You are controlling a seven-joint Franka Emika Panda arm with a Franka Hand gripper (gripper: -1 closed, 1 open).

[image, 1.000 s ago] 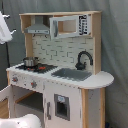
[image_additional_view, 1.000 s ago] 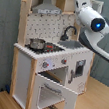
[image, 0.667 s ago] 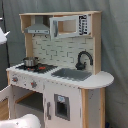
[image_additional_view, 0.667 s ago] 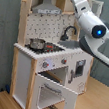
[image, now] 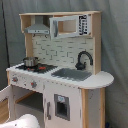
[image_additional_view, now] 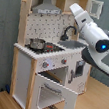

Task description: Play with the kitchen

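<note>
— What do you make of it from the first exterior view?

— The kitchen [image: 60, 70] stands whole in front of the grey curtain: hood [image: 37, 30] up top, microwave cabinet [image: 70, 26] beside it, a small pot [image: 30, 61] on the hob, black faucet [image: 84, 59] over the sink [image: 72, 74]. Something white and rounded sits at the bottom edge, but I can't say what it is. No pincer to be seen here.

— And in the second exterior view?

— There the arm [image_additional_view: 94, 34] leans in from the second exterior view's right, its white links crossing in front of the upper cabinet. The oven door [image_additional_view: 54, 91] hangs open at the bottom. The arm's tip points toward the top of the kitchen [image_additional_view: 26, 61], yet the pincer itself is hidden; spread or pressed together, I cannot tell.

— So which step is this?

— I'd judge it a retreat; nothing looks gripped. Next it needs to choose a part, perhaps the cabinet door or faucet, and close in, since the arm is well out in front of the upper shelf.
</note>
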